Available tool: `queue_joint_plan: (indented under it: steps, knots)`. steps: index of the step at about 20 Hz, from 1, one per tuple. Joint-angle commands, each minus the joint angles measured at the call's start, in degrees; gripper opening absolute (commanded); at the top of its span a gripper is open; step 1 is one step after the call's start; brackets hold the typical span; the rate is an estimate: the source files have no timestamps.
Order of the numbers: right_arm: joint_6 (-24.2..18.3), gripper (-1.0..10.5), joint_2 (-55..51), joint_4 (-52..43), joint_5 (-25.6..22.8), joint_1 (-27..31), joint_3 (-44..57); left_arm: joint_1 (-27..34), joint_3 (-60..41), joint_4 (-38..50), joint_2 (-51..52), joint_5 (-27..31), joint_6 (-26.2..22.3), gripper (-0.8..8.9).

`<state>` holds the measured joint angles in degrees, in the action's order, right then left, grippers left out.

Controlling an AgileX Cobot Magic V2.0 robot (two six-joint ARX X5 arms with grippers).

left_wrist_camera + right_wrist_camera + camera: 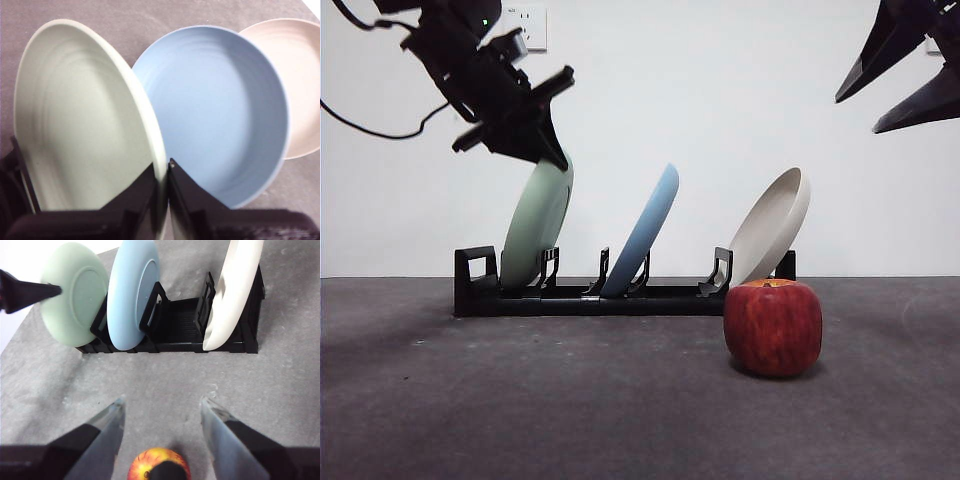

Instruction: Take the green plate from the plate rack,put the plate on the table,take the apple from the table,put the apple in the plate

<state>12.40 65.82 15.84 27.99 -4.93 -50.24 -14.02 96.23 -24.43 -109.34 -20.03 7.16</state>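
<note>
1. Nearest in the front view, at lower right of centre, the apple point(773, 327) sits on the table point(520, 410), just in front of the right end of the plate rack point(620, 295). It stands free, so it can wait there until a plate is laid down for it.

2. The right gripper point(162, 407) hangs above the apple with its jaws about half open and nothing between them. In the right wrist view the fruit peeks in at the bottom centre. In the front view this gripper is the dark pair of tips at the upper right, likely parked ready for the later pick.

3. Behind the apple, the rack runs across the middle of the front view. It holds three plates leaning the same way in separate slots: the green plate point(535, 225) at the left, a light blue plate point(645, 235) in the middle, and a beige plate point(775, 225) at the right.

4. The left gripper point(162, 172) comes in from the upper left of the front view. Its jaws are pressed close on either side of the green plate's upper rim, pinching the thin edge. Gripping the top edge should let the plate lift straight out of its slot, clear of the blue plate beside it.

5. The green plate's lower edge still rests in the rack, so I judge the lift not yet done.
</note>
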Motion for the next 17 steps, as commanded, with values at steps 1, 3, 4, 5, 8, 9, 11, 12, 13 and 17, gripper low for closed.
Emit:
queue_joint_plan:
  steps: [1,3,4,5,8,9,11,12,13,17]
  knots:
    - [-0.55,2.5,0.2,-0.24,-0.07,-0.17,-0.09,-0.26,3.08,-1.18,2.91,1.42,-1.42,-0.08]
    - [-0.55,2.5,0.2,-0.24,-0.07,-0.17,-0.09,-0.68,5.31,-4.87,4.7,-0.83,-1.44,-0.08]
    - [-0.63,2.5,0.2,-0.24,-0.07,-0.17,-0.09,-1.07,6.49,-7.39,5.81,-3.15,-1.44,-0.08]
    - [-1.05,2.5,0.2,-0.26,-0.07,-0.17,-0.09,-1.38,7.21,-9.42,6.75,-5.35,-1.44,-0.08]
    - [-1.55,2.5,0.2,-0.26,-0.07,-0.17,-0.09,-3.39,7.45,-17.86,11.06,-10.16,-5.51,-0.08]
    - [-1.55,2.5,0.2,-0.24,-0.07,-0.17,-0.09,-4.48,7.45,-22.01,12.41,-9.94,-8.13,-0.08]
    - [-1.57,2.5,0.2,-0.28,-0.07,-0.15,-0.09,-7.5,7.45,-31.04,14.69,-7.5,-13.92,-0.08]
    - [-1.57,2.5,0.2,-0.28,-0.07,-0.13,-0.09,-9.68,7.45,-34.32,15.41,-3.67,-15.93,-0.08]
    - [-1.6,2.5,0.2,-0.28,-0.07,-0.13,-0.09,-12.26,7.45,-36.57,15.78,1.38,-16.98,-0.08]
    - [-1.57,2.5,0.2,-0.26,-0.04,-0.13,-0.09,-22.8,5.9,-40.0,15.78,19.08,-16.5,-0.08]
